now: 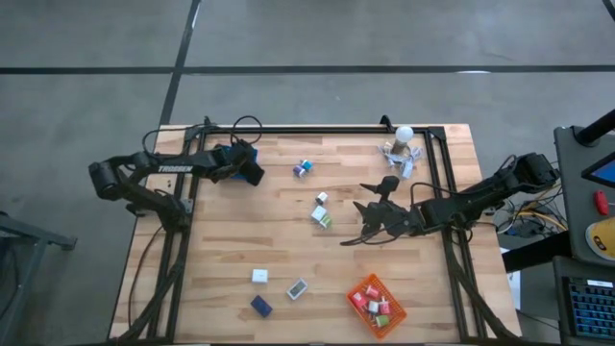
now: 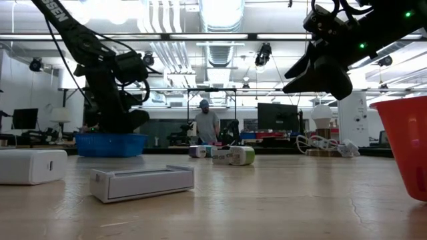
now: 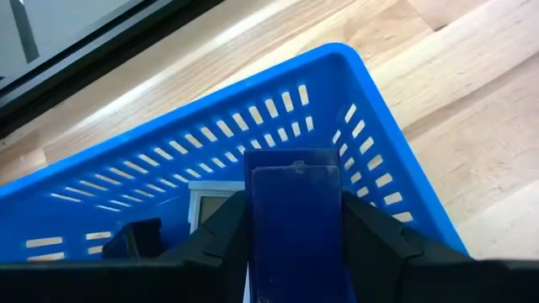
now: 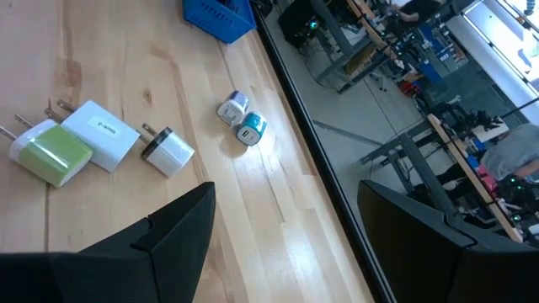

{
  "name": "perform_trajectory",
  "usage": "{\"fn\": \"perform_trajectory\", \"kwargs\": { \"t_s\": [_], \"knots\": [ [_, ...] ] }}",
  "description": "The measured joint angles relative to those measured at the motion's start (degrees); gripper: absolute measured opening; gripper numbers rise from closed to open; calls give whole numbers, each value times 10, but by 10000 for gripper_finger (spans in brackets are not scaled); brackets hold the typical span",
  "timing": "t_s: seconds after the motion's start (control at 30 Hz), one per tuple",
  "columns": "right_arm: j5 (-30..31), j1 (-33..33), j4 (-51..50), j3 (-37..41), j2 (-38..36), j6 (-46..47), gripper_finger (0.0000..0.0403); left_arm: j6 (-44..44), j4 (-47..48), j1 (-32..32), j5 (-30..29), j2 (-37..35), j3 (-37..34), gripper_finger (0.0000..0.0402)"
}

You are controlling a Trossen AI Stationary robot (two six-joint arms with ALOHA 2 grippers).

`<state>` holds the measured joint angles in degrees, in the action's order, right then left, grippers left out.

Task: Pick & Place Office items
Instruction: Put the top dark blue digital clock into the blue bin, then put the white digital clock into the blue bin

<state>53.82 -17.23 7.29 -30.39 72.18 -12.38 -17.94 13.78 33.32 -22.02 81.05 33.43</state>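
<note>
My left gripper [image 1: 246, 165] is at the table's far left, over the blue mesh basket [image 3: 168, 143], shut on a dark blue box [image 3: 293, 210]. Inside the basket lie a white-framed item [image 3: 210, 206] and a dark item [image 3: 139, 237]. My right gripper [image 1: 370, 217] hangs open above the table's middle right, holding nothing. On the wood lie a green charger [image 4: 50, 153], a white charger [image 4: 101, 133], a small white plug block [image 4: 168, 150] and two little rolls [image 4: 241, 119]. Nearer the front lie a white box [image 1: 259, 276], a grey box [image 1: 297, 288] and a dark blue box [image 1: 260, 306]. My left gripper pinches the dark blue box by its two long sides [image 3: 253, 220] between its two fingers [image 3: 221, 237]. The fingers slant downward into the basket's opening, and the box lies along them. Its free end [image 3: 293, 164] sticks out past the fingertips over the basket's inside, clear of the far wall.
An orange basket [image 1: 377, 306] with several small items stands at the front right. A small lamp with a round white bulb and a white cord sits at the far right. Black frame rails [image 1: 317, 130] run along the table's edges. A person [image 2: 207, 123] stands far behind the table.
</note>
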Motion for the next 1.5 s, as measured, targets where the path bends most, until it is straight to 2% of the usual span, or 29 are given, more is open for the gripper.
{"fn": "perform_trajectory", "kwargs": {
  "t_s": [0.4, 0.63, 0.77, 0.9, 1.07, 1.33, 1.5],
  "knots": [
    [0, 0, 0, 0, 0, 1, 286, -3, -5, 0, -26, -21, 7, 145],
    [-1, 0, 0, 0, 0, 3, 285, -11, -5, 0, -8, -24, 6, 197],
    [-1, 0, 0, 0, 0, 4, 285, -11, -5, 0, -5, -24, 4, 203],
    [-3, 0, 0, 0, 0, 4, 285, -13, -5, 0, -37, -24, 4, 206],
    [-3, 0, -1, 0, 0, 4, 285, -3, -5, -2, -41, -25, 11, 207],
    [-3, 0, -7, 0, 0, 4, 285, 19, 17, -44, -39, -75, 11, 208],
    [-3, 0, -7, 1, 0, 4, 286, 21, 52, -89, -1, -129, 11, 209]
  ]
}}
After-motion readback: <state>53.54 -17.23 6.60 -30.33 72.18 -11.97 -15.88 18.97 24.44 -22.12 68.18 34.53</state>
